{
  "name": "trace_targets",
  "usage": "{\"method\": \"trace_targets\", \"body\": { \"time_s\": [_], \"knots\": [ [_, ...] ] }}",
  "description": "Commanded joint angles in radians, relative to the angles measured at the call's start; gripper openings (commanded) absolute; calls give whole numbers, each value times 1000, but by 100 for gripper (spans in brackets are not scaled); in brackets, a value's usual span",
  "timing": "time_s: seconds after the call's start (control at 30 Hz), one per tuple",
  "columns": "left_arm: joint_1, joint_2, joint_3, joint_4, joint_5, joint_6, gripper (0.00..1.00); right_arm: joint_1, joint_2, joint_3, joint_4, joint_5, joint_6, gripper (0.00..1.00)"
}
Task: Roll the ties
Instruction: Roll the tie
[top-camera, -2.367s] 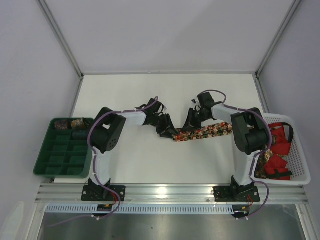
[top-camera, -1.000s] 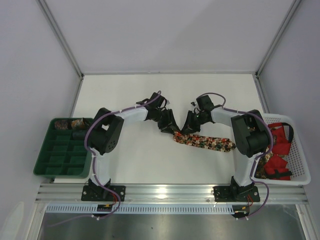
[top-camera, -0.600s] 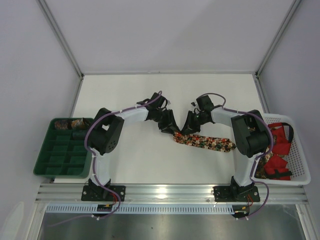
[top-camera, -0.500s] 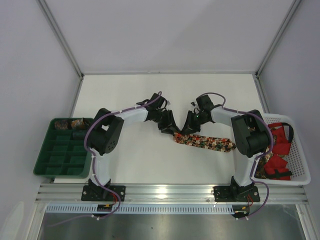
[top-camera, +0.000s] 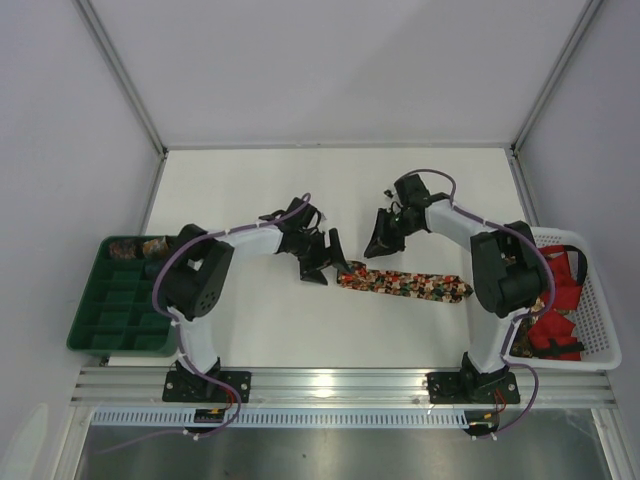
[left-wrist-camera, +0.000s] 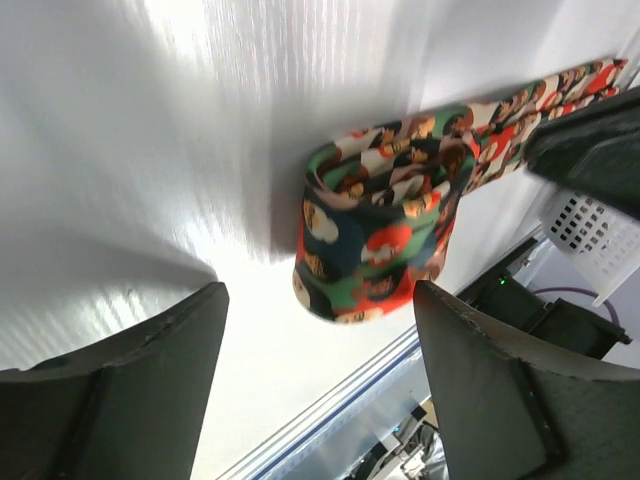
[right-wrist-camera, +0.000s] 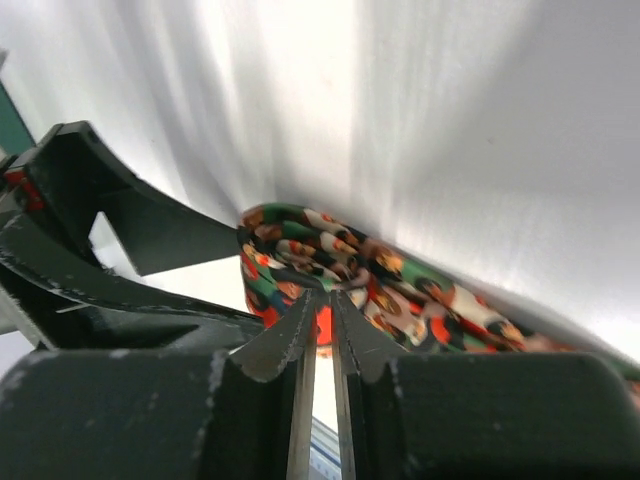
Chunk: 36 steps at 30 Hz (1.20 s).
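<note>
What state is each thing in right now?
tie: left end loosely rolled, the rest lying flat.
left gripper: open, holding nothing.
right gripper: shut, empty, clear of the tie.
green tray: rolled ties in its back compartments.
white basket: holds red and dark fabric.

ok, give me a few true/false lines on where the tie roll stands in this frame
1. The left gripper is open. True.
2. The tie is fully rolled up. False: only one end is curled into a loose roll; the rest lies flat on the table.
3. The green tray sits at the table's right side. False: it is on the left; the white basket is on the right.
4. The white basket holds red items. True.
5. The tie's rolled end is the end nearer the left gripper. True.
</note>
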Motion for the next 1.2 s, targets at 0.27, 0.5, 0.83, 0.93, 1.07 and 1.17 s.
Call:
{"method": "trace_targets", "body": {
  "time_s": [0.27, 0.5, 0.83, 0.93, 1.07, 1.17],
  "knots": [
    [9, -219, -22, -69, -89, 128, 86, -34, -323, -189, -246, 249, 24, 17],
    [11, -219, 91, -83, -128, 211, 88, -34, -439, -384, -281, 378, 107, 15],
    [12, -211, 180, -86, -197, 236, 91, -31, -345, -460, -105, 584, 167, 22],
    [11, -231, 170, -66, -208, 263, 97, -32, -264, -409, -59, 611, 139, 25],
    [8, -249, 153, -39, -206, 302, 100, -39, -144, -294, -28, 599, 85, 27],
    [-5, -243, 154, -14, -221, 358, 100, -48, -66, -188, -34, 581, 50, 28]
  ]
}}
